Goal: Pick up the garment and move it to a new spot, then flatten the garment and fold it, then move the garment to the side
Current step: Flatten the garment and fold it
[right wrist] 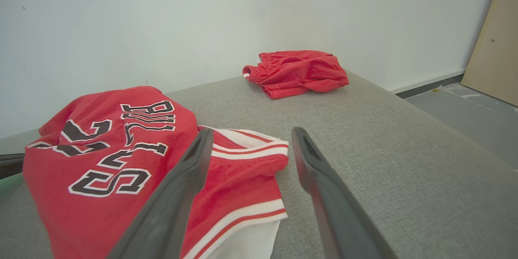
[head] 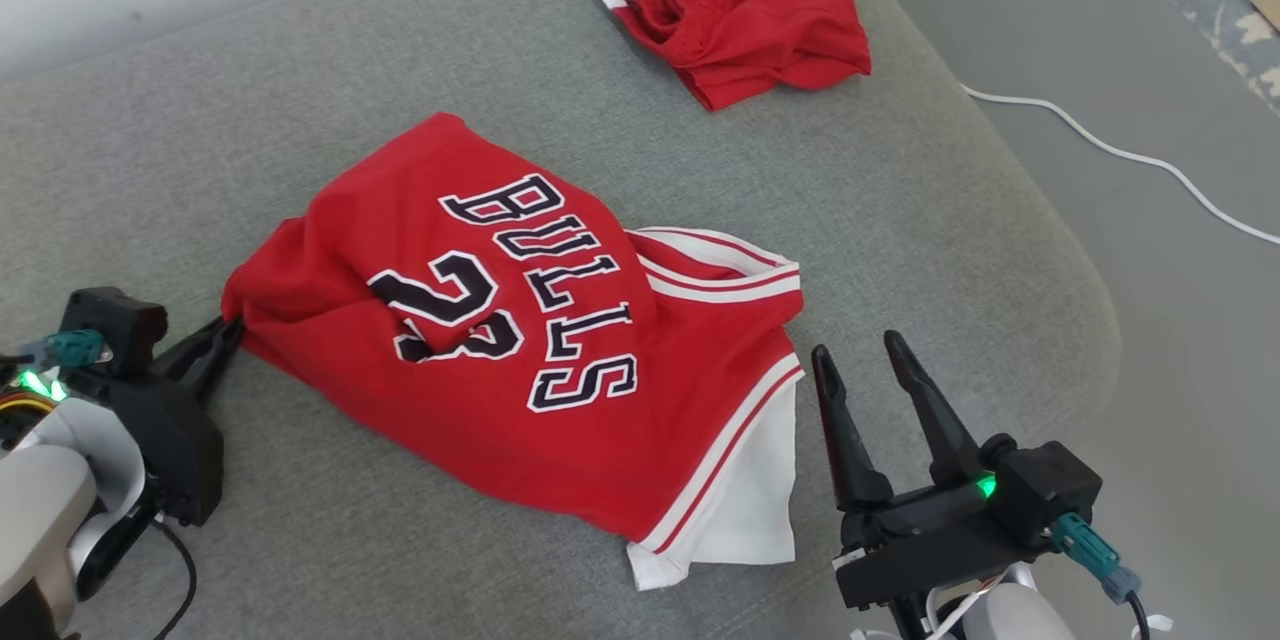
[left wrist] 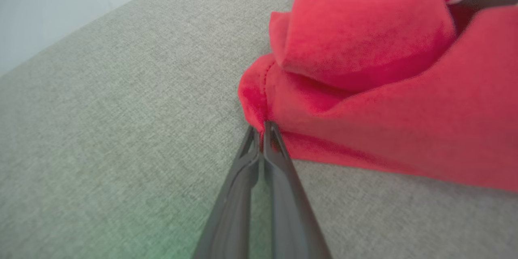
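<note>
Close up, the left wrist view shows the left gripper (left wrist: 262,128) clamped on an edge of the red jersey (left wrist: 404,129). Overhead, it lies mid-frame on the grey cushion (head: 900,220), with the right gripper (head: 868,360) apart at lower right.

A grey woven-fabric cushion (head: 300,100) lies bare along its left and right edges. A crumpled red lettered jersey (head: 520,350) covers the middle, and bunched red shorts (head: 740,10) sit at the far edge.
</note>
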